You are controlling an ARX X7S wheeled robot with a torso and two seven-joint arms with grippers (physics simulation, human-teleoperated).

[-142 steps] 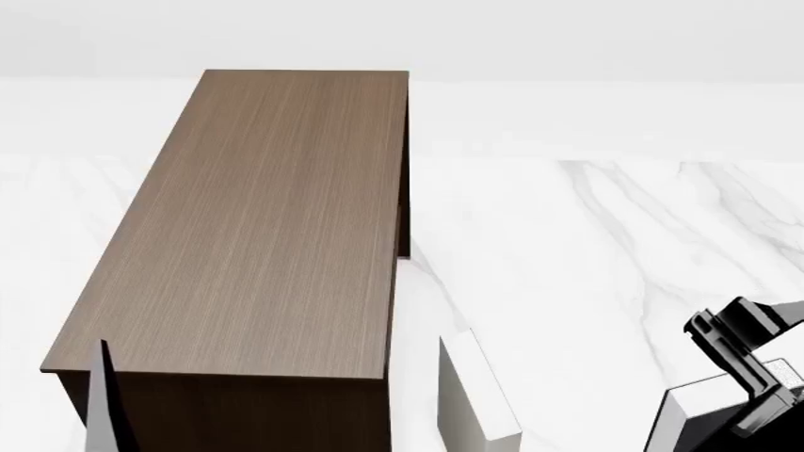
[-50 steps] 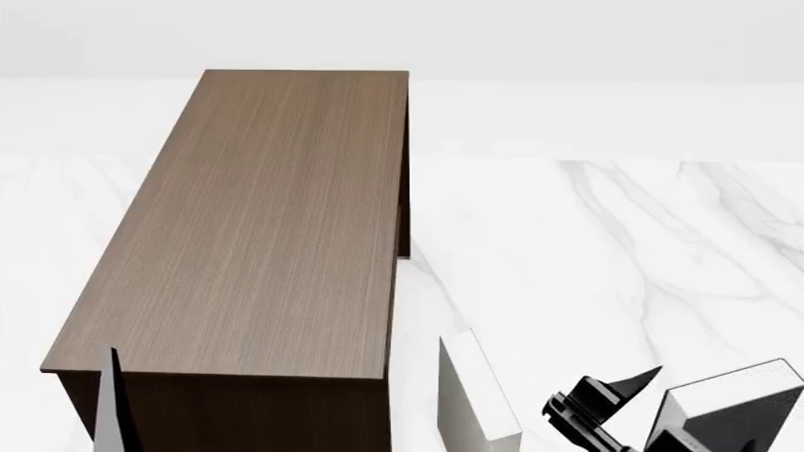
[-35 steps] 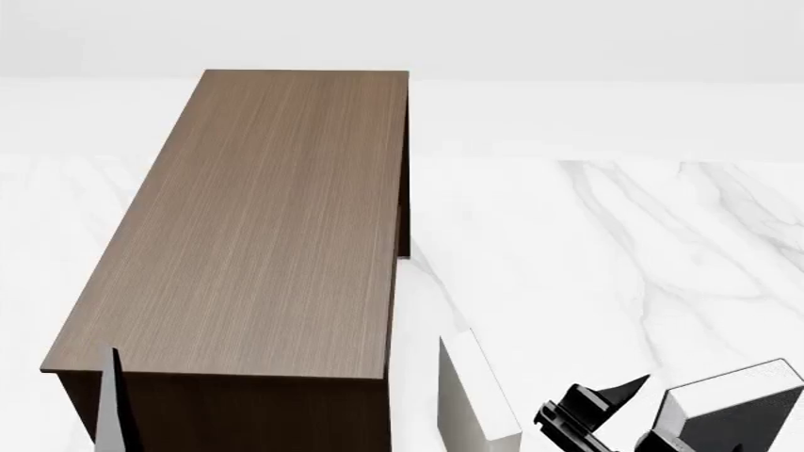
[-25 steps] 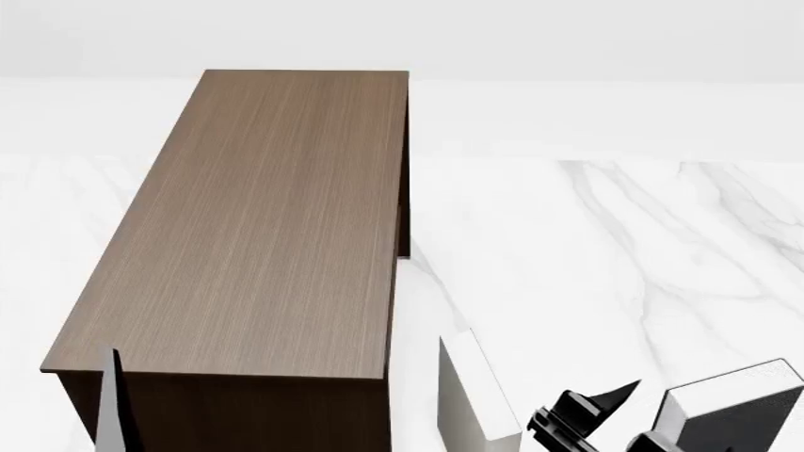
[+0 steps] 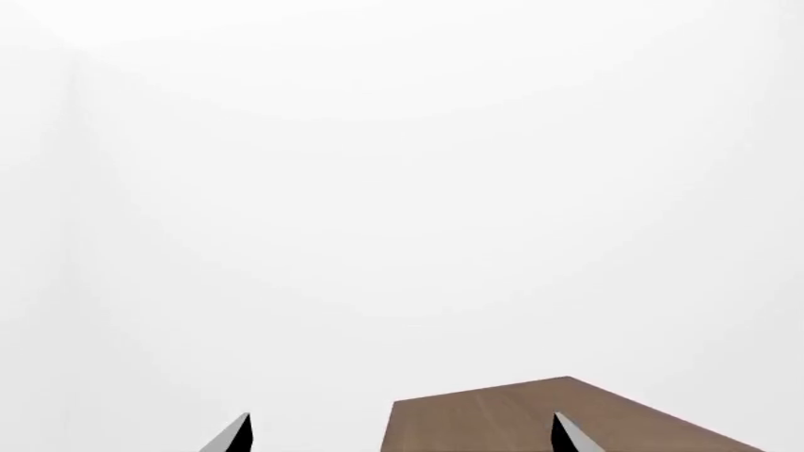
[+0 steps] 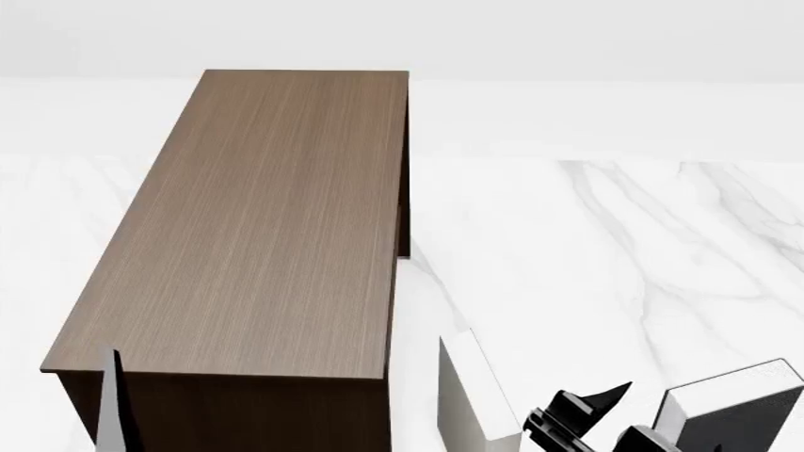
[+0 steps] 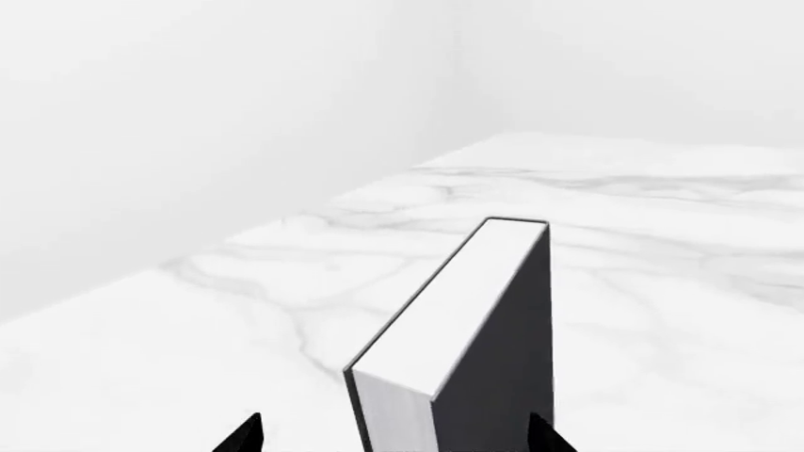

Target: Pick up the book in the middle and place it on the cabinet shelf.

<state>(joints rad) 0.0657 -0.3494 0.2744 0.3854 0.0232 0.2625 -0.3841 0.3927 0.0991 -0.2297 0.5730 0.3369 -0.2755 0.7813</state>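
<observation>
The right gripper (image 7: 392, 435) is seen with its fingertips spread to either side of the book (image 7: 472, 330), which stands upright on the marble table (image 7: 653, 282) with its white page edges turned upward; whether the pads touch the covers cannot be told, and no lift is visible. In the head view the right gripper (image 6: 581, 422) is found at the near edge of the table, just beside an off-white book (image 6: 477, 400). The left gripper (image 5: 399, 435) is held open and empty near the cabinet shelf (image 6: 251, 226), whose flat top carries nothing. The grasp is judged unfinished; lifting, carrying and placing remain to be done.
</observation>
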